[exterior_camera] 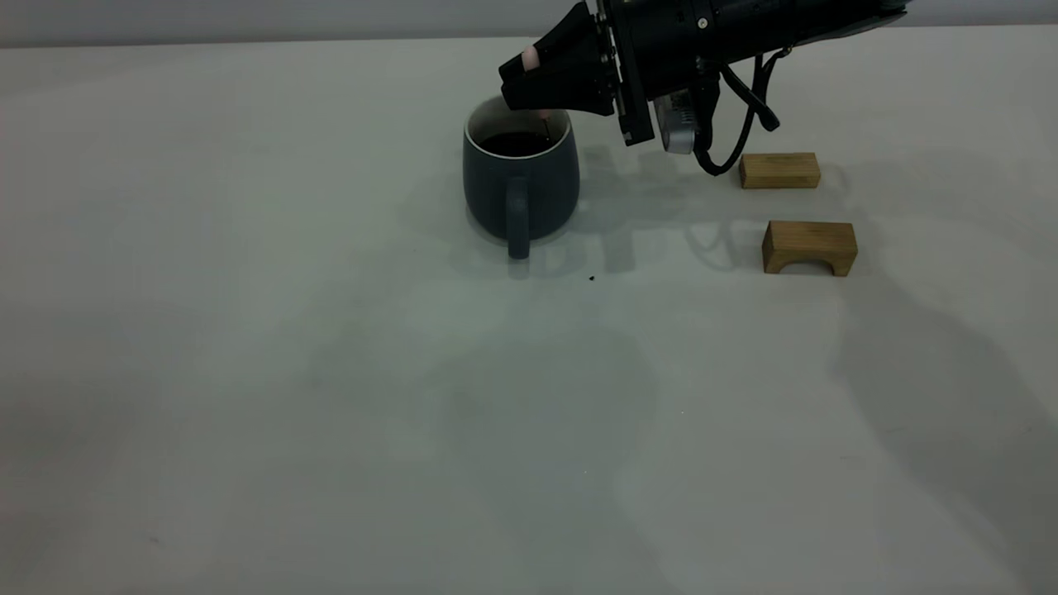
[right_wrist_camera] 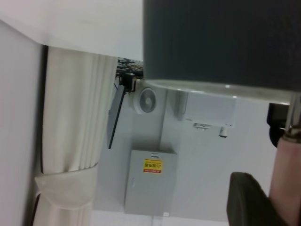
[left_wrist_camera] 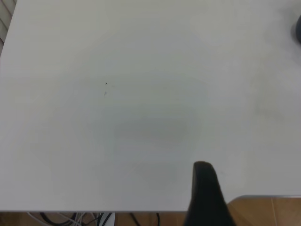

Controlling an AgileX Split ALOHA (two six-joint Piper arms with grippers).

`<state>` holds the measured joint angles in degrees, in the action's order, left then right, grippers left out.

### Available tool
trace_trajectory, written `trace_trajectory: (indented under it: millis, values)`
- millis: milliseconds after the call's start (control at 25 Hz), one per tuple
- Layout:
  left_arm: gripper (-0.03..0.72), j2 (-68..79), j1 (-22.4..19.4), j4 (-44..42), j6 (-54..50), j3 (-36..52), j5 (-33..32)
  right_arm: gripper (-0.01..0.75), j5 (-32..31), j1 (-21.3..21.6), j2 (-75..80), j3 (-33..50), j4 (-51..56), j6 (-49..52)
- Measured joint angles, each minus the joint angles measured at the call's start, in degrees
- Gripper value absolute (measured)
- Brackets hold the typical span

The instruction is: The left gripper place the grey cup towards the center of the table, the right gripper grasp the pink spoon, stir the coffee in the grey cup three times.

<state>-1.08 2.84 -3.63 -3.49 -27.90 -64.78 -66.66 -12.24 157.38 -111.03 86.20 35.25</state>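
The right gripper (exterior_camera: pixel 529 87) reaches in from the upper right, angled down over the grey cup (exterior_camera: pixel 521 186), fingers pinching the pink spoon (exterior_camera: pixel 531 58) by its handle. The spoon stands nearly upright, bowl end down in the coffee (exterior_camera: pixel 514 144). The cup sits mid-desk (exterior_camera: pixel 248 372), handle facing the camera, left of 2 wooden blocks (exterior_camera: pixel 779 170). In its wrist view the left gripper (left_wrist_camera: pixel 204 188) hangs over bare desk; can't tell its fingers' state.
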Motion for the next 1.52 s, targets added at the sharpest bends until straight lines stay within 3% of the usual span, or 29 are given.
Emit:
trace_trajectory:
  millis: [120, 200, 480, 600, 760, 920, 1040, 1280, 1520]
  values:
    - [0.567, 0.0, 0.0, 0.0, 0.0, 0.0, 0.0, 0.131, 0.06, 0.0, -0.67, 0.0, -1.53, 0.0]
    - [0.567, 0.0, 0.0, 0.0, 0.0, 0.0, 0.0, 0.184, 0.06, 0.0, -1.78, 0.0, -4.19, -0.02]
    - [0.567, 0.0, 0.0, 0.0, 0.0, 0.0, 0.0, 0.594, -0.45, -0.18, -9.28, 0.0, -23.91, -0.37]
    - [0.567, 0.0, 0.0, 0.0, 0.0, 0.0, 0.0, 0.657, -0.94, -1.14, -13.71, 0.0, -40.09, -2.02]
    - [0.567, 0.0, 0.0, 0.0, 0.0, 0.0, 0.0, 0.625, -2.15, -3.85, -20.68, 0.0, -64.8, -4.16]
    - [0.567, 0.0, 0.0, 0.0, 0.0, 0.0, 0.0, 0.521, -2.85, -6.72, -28.03, 0.0, -80.62, -5.28]
    - [0.567, 0.0, 0.0, 0.0, 0.05, 0.0, 0.0, 0.438, -3.21, -8.77, -34.39, 0.0, -90.96, -11.73]
    - [0.567, 0.0, 0.0, 0.0, 0.05, 0.0, 0.0, 0.288, -3.74, -10.1, -47.51, 0.0, -97.39, -28.88]
    - [0.567, 0.0, 0.0, 0.0, 0.05, 0.0, 0.0, 0.203, -4.25, -10.1, -59.77, 6.11, -97.34, -31.95]
